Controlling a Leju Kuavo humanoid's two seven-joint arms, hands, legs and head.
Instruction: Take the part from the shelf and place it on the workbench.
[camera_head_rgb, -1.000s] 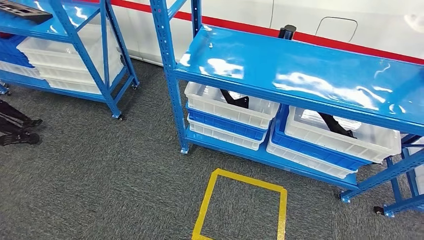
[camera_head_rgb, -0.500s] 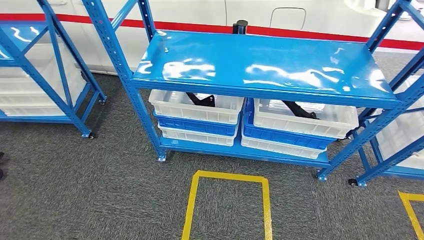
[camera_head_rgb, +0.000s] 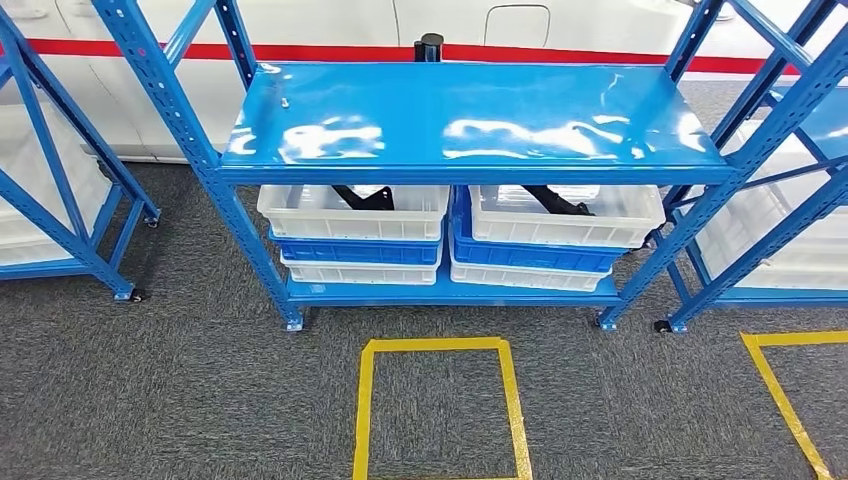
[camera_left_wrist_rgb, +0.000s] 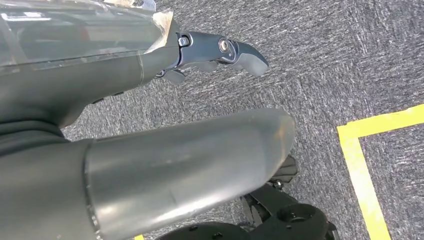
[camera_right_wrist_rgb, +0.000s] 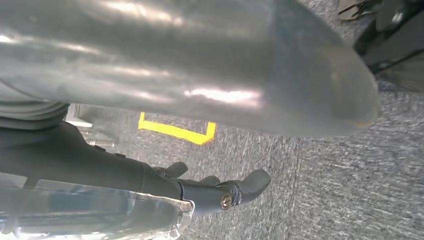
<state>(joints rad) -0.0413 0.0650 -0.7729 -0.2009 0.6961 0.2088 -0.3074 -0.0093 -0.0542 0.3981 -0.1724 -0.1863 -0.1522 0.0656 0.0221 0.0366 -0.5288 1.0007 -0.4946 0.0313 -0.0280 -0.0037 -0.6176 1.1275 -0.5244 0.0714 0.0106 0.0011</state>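
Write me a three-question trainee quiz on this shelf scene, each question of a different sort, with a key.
1. True or false: the left hand already holds a black part.
2. Multiple choice: the black part in the left white bin lies
A. on the blue top shelf
B. in a bin under that shelf
C. on the carpet
3. Fill in: the yellow tape square is marked on the ____ in front of the shelf unit.

Key
1. False; both the left hand and the right hand hang over the carpet, holding nothing.
2. B; a second black part sits in the right white bin.
3. carpet
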